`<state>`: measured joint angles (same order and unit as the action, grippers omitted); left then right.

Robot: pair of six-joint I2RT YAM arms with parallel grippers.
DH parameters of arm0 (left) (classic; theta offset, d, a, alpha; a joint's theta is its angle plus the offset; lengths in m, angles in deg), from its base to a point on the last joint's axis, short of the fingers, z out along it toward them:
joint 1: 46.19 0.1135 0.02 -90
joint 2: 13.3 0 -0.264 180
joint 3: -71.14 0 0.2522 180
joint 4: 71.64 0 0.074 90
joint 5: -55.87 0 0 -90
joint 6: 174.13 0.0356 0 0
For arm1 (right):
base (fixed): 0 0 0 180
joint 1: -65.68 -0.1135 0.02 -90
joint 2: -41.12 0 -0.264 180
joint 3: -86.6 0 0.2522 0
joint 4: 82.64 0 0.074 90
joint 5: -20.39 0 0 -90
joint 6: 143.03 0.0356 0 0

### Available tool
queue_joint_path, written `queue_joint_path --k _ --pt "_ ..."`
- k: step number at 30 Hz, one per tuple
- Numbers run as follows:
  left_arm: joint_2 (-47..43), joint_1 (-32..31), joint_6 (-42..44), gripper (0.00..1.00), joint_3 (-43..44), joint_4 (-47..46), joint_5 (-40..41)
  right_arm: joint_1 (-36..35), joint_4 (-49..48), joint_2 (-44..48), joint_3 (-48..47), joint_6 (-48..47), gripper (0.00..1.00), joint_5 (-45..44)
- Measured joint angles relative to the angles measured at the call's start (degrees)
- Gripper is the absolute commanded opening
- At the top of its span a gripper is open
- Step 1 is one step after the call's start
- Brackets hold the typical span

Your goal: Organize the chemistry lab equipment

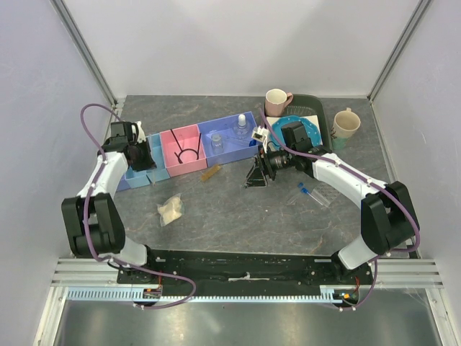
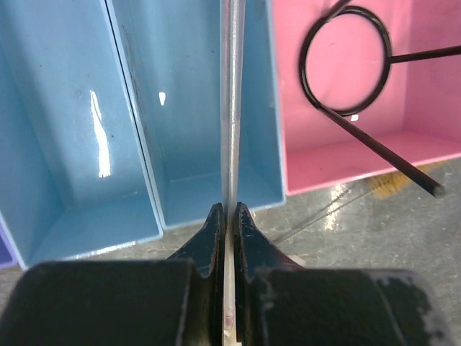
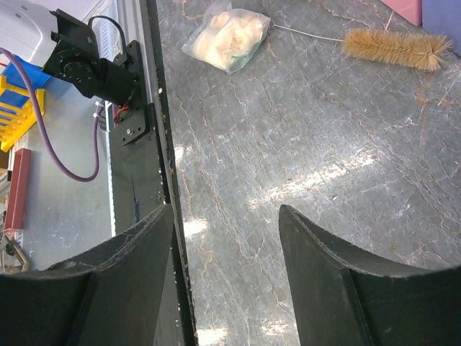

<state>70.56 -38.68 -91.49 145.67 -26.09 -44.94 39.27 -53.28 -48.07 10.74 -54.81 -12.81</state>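
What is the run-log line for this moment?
left fingers: shut on thin rod over light-blue bin | right fingers: open, empty, above table | small clear bag: on table

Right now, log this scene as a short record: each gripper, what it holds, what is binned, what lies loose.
left gripper: shut on a thin rod that points out over a light blue bin
right gripper: open, empty, over bare table
pink bin: black wire loop
purple bin: clear beaker, white-capped bottle
loose on table: small clear bag, brush, blue-capped vials
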Motion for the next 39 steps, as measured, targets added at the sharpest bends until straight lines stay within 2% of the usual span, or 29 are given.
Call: queue_joint_path --k 5,10,16,23,26,27,29,30,34,39 --pt "6.8 0.5 1.0 0.05 2.8 0.9 -0.1 0.0 0.1 0.0 -0.1 -0.1 0.68 -0.1" --pt "9.7 0.5 1.0 0.09 5.0 2.3 -0.2 0.0 0.4 0.0 -0.1 -0.2 0.68 -0.1" --pt "11.6 0.5 0.9 0.24 8.3 3.4 -0.2 0.0 0.6 0.0 -0.8 -0.2 0.68 0.1" --pt "13.3 0.5 0.8 0.34 9.9 4.9 0.1 0.0 0.7 -0.5 -1.4 -0.2 0.68 0.2" --pt "13.4 0.5 0.8 0.41 10.0 5.9 0.2 0.0 0.7 -0.8 -1.7 -0.2 0.68 0.2" --pt "13.4 0.5 0.7 0.47 10.2 6.2 0.2 0.0 0.8 -0.8 -1.7 -0.2 0.68 0.2" --pt "13.2 0.5 0.6 0.53 10.5 6.4 0.2 0.0 0.8 -0.8 -1.7 -0.4 0.68 0.2" --pt "12.8 0.5 0.3 0.58 10.5 6.4 0.3 0.0 1.0 -0.8 -1.7 -0.7 0.68 0.2" --pt "7.9 0.5 -0.2 0.66 10.3 6.2 0.3 0.0 3.1 -0.8 -2.4 -3.3 0.68 -0.1" --pt "-5.7 0.5 -1.7 0.74 6.8 2.2 -1.5 0.0 6.8 -0.8 -4.0 -8.4 0.68 -1.5"
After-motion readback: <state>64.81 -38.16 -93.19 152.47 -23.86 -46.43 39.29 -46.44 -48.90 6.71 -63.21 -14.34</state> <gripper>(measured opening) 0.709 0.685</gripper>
